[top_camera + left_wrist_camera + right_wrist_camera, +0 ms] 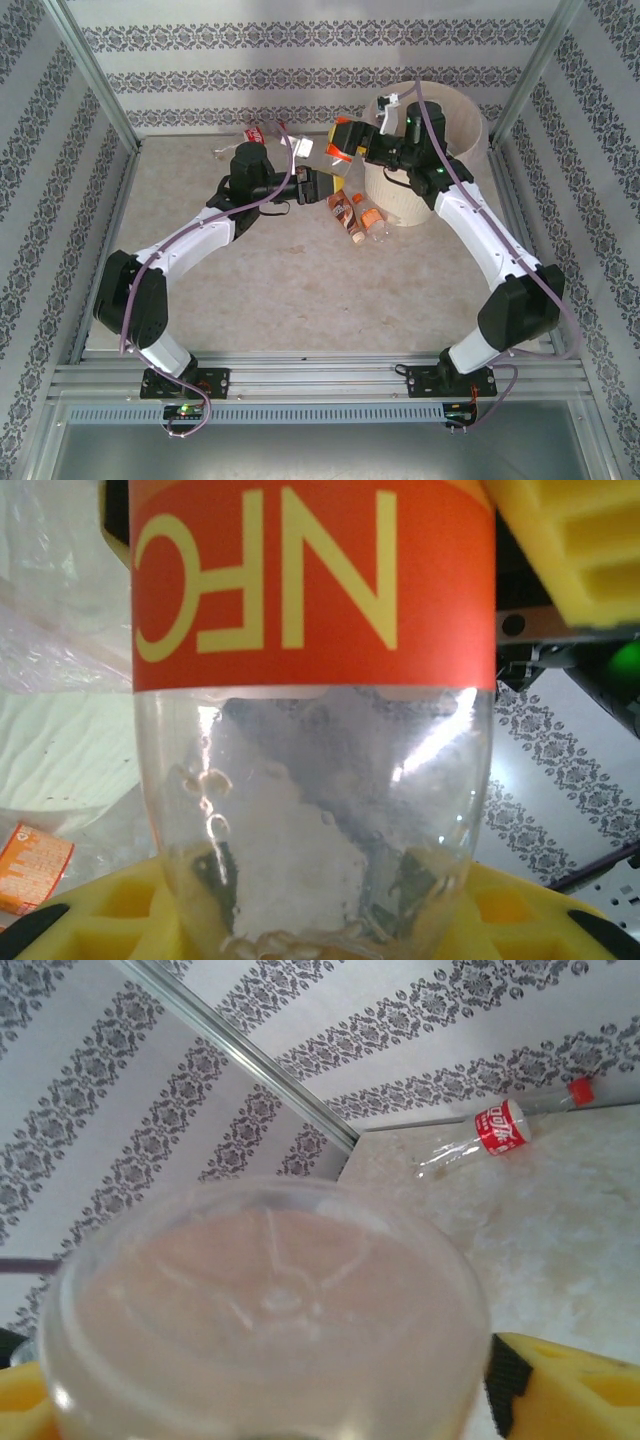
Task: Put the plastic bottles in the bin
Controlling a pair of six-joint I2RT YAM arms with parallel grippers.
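Against striped, patterned walls and above a pale marbled table (pixel 300 300), caught mid-handover: one clear orange-labelled bottle (pixel 312 780), up off the surface just left of the bin (pixel 398 207), towards the far end of the table. Clamped at one end by the left gripper (pixel 316 186), yellow pads (pixel 100 905) tight against the clear wall. Flanked at the other end, the base, by the right gripper (pixel 345 152), yellow fingers (pixel 575 1390) on either side. Could not be told whether pressing or merely alongside.

Judged best from here: to close the right jaws squarely and firmly across the base, to release with the left only afterwards, then to swing right over the rim and drop from low. Risked otherwise: a slip off a smooth, crushable wall, or a tug between two grips.

Counted: one bottle in the air. Two loose bottles (pixel 345 210), one with a brown label and one with an orange label, lying bunched on the table just left of the bin's foot. One red-labelled bottle (pixel 500 1125) flat by the far wall, well apart from the rest. One bin. Two arms.
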